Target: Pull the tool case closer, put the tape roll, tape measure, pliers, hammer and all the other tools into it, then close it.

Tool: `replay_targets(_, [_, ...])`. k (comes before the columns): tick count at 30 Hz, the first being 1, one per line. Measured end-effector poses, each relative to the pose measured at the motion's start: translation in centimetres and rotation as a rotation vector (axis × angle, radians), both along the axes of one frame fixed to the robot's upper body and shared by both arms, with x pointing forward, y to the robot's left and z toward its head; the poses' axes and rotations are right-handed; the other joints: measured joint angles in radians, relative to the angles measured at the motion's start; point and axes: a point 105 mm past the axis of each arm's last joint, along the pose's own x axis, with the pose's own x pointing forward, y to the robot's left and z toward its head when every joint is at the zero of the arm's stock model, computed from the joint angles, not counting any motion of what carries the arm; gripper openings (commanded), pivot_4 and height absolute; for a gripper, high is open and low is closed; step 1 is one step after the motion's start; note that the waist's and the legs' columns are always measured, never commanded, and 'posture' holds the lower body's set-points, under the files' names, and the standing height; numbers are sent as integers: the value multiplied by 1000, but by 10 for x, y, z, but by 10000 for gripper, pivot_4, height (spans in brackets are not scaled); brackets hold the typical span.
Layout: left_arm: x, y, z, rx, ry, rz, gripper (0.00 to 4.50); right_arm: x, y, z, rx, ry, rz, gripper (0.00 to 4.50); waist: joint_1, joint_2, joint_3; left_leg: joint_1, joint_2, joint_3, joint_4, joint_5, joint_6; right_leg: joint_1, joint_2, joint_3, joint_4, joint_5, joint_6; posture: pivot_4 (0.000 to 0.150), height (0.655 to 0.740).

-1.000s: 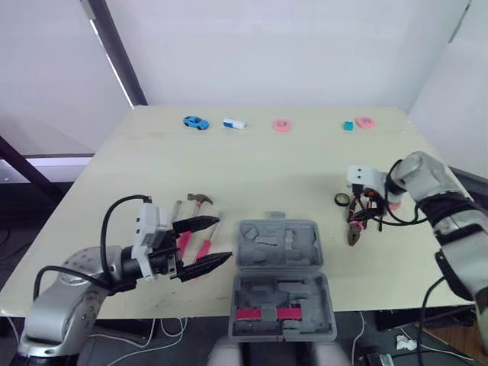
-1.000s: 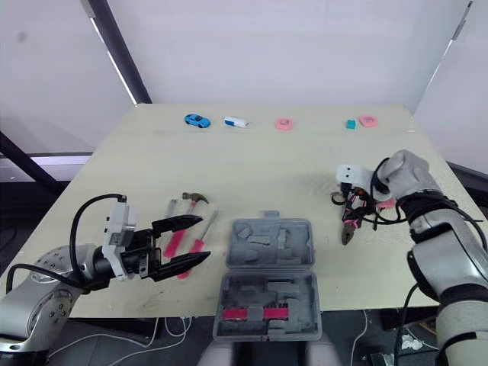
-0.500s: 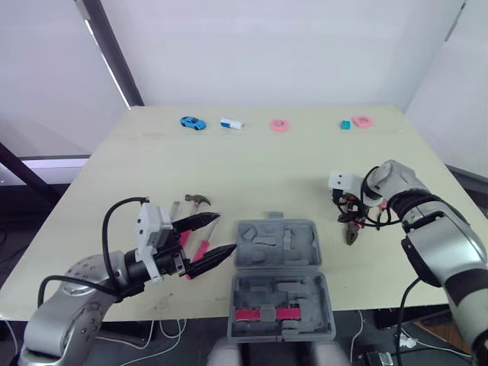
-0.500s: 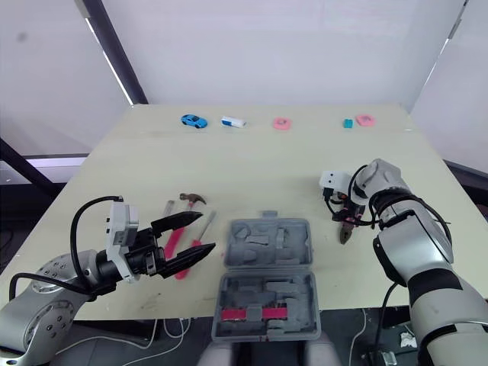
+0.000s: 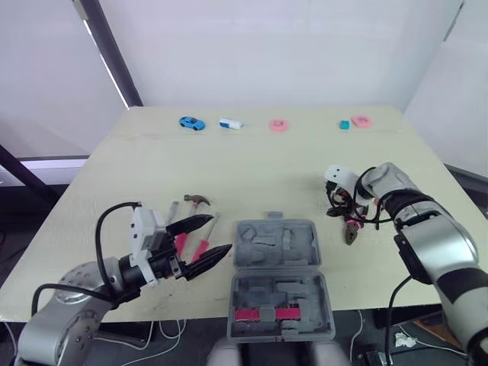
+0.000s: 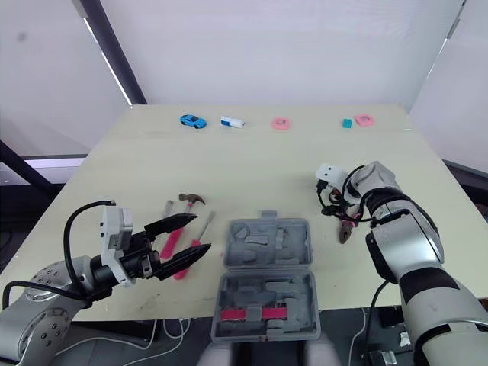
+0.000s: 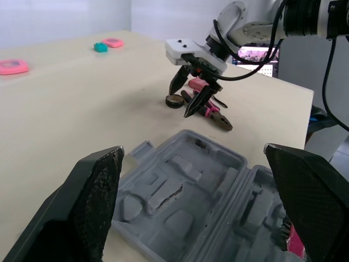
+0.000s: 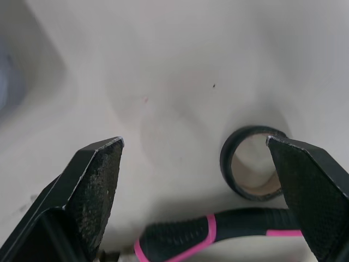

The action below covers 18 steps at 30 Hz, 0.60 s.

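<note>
The grey tool case [image 5: 279, 268] lies open at the near edge of the table, lid flat, with red pieces in its near half. My left gripper [image 5: 220, 234] is open just left of the case, over two red-handled screwdrivers [image 5: 184, 242]. A small hammer [image 5: 200, 200] lies behind them. My right gripper [image 5: 341, 210] is open and points down over the black tape roll [image 8: 255, 168], which lies on the table between its fingers [image 8: 83, 208]. The pink-handled pliers [image 5: 351, 231] lie right beside the roll, to the right of the case.
Along the table's far edge sit a blue toy car [image 5: 191, 123], a white and blue piece [image 5: 230, 123], a pink ring [image 5: 278, 125], a teal block [image 5: 345, 124] and a pink piece [image 5: 360, 120]. The table edge runs close under the case.
My right gripper has shifted left and now stands over the tape roll. The left gripper has hardly moved. The camera has shifted a little.
</note>
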Motion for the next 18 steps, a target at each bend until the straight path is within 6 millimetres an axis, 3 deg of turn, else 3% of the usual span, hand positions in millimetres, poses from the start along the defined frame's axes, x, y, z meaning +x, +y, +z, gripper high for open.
replay_targets(18, [-1,5,4,-3,-25,45,43912,10,1,-3,229,-11,-332,44180,0,0,0,0,0,0,0,0,0,0,0,0,0,0,0,1500,7395])
